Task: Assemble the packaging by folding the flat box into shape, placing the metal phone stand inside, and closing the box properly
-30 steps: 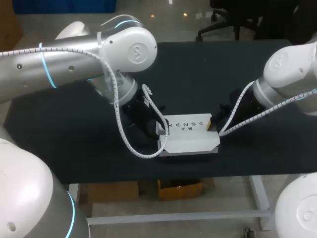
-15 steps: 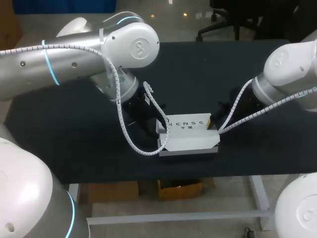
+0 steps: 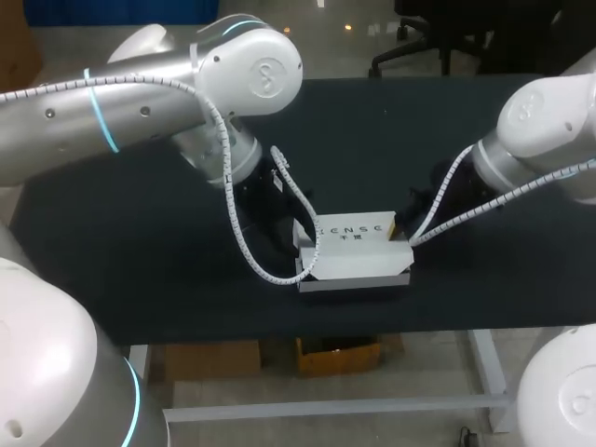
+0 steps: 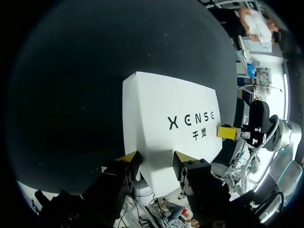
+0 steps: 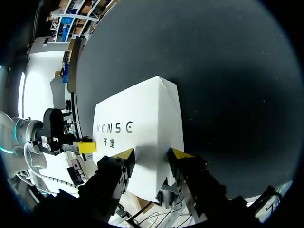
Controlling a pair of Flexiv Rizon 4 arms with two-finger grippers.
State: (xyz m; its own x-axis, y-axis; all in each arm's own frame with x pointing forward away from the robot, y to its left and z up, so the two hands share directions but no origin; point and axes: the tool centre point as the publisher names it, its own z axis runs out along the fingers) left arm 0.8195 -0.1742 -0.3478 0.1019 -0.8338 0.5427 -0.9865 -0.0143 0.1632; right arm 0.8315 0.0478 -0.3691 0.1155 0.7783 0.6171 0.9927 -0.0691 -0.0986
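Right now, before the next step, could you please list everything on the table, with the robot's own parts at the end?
table: one, black, under everything.
box: one, white with dark print on top, near the table's front edge, between the two grippers.
phone stand: none visible in any view.
left gripper: one, black with yellow tips, fingers open, at the box's left end.
right gripper: one, black with yellow tips, fingers open, at the box's right end.
left arm: one, silver-white, with a white coiled cable.
right arm: one, silver-white, with a white coiled cable.
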